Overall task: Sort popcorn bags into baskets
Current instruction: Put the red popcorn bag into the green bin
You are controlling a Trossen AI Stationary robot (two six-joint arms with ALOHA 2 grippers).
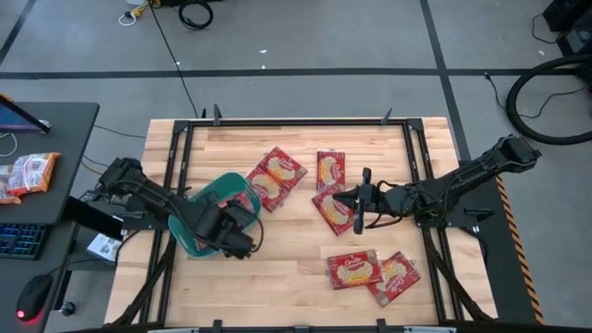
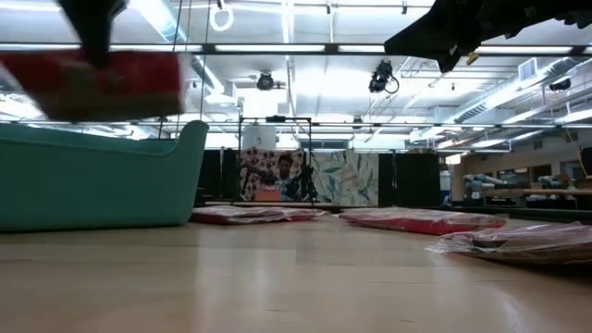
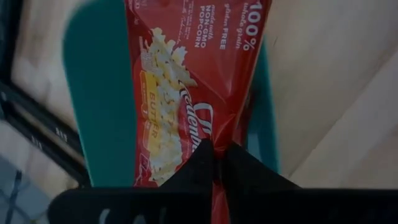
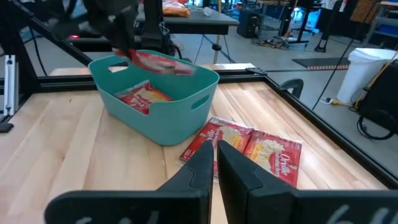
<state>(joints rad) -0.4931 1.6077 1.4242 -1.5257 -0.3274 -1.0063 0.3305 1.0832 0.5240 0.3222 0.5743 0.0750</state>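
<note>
I hold the left gripper (image 3: 217,155) pinched shut on a popcorn bag (image 3: 193,81) above the teal basket (image 4: 155,118) at the table's 9 o'clock for release, while the right gripper (image 4: 214,158), shut and empty, waits toward 3 o'clock.

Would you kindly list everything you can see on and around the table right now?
Basket: one, teal, left side of the table.
Held popcorn bag: one, red, above the basket.
Popcorn bag in basket: at least one, red, inside the basket.
Loose popcorn bags: about six, red, flat on the table right of the basket.
Table: one, light wood.
Side desk: one, dark, left of the table, bearing an orange packet.
Left gripper: shut on the held popcorn bag, over the basket.
Right gripper: shut, empty, above the loose bags mid-table.
</note>
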